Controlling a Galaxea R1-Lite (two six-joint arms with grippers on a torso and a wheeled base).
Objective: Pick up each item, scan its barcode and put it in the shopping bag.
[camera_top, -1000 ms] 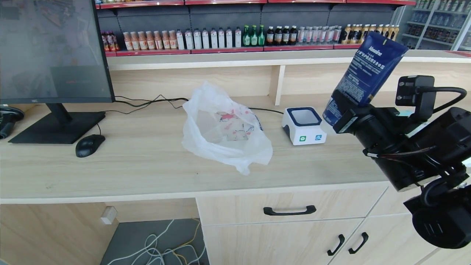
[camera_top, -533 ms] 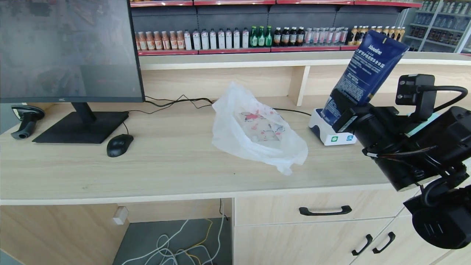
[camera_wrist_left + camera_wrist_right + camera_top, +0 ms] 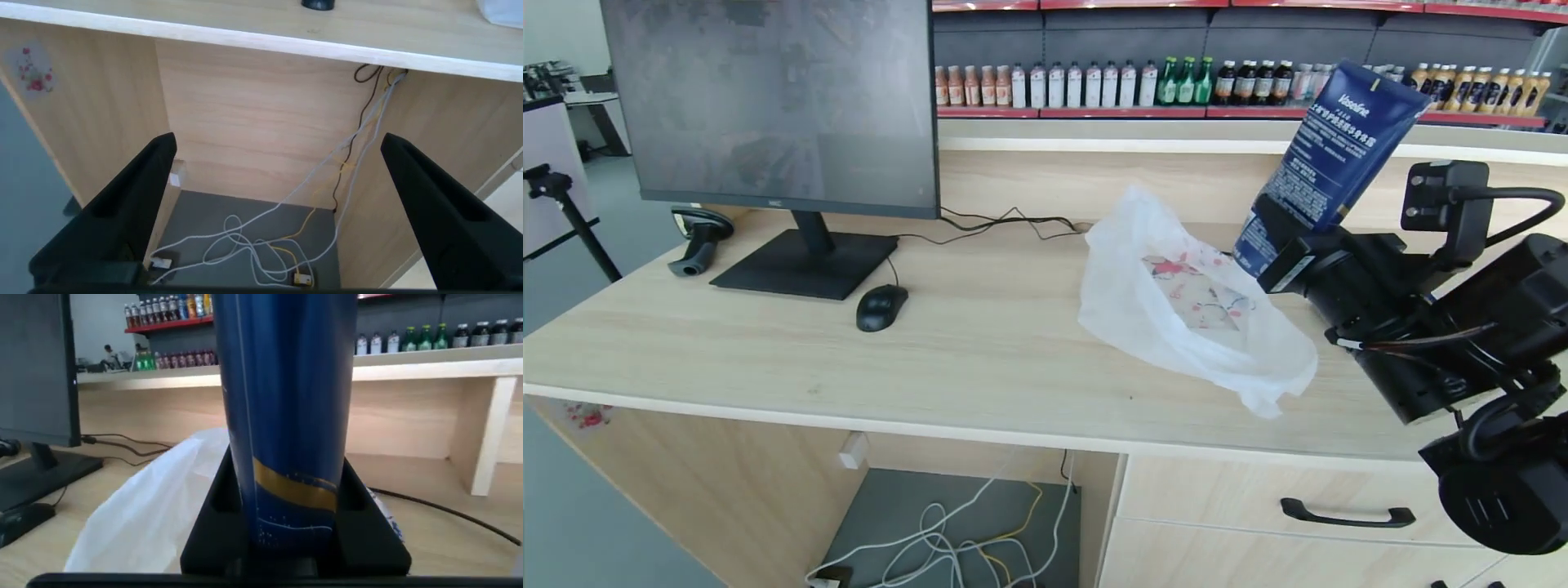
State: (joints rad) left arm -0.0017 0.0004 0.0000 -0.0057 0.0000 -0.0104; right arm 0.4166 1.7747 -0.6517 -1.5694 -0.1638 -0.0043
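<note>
My right gripper (image 3: 1286,261) is shut on the lower end of a dark blue tube (image 3: 1327,163), which stands tilted above the counter. In the right wrist view the tube (image 3: 286,416) rises between the two fingers of the right gripper (image 3: 286,502). The white plastic shopping bag (image 3: 1176,318) lies crumpled on the counter just left of that gripper, with a flower-printed item inside; it lies just beyond the tube as the shopping bag (image 3: 155,514). My left gripper (image 3: 278,196) is open with nothing in it, low in front of the counter's open underside.
A monitor (image 3: 776,106), a black mouse (image 3: 880,307) and a handheld scanner (image 3: 696,245) sit on the wooden counter (image 3: 931,351) to the left. Loose cables (image 3: 270,245) lie on the floor below. Drawers with a black handle (image 3: 1343,516) are under the counter's right part.
The head camera has swung left, so the whole scene shifted right. My right gripper with the tube now stands by the bag, hiding the white scanner box seen earlier.
</note>
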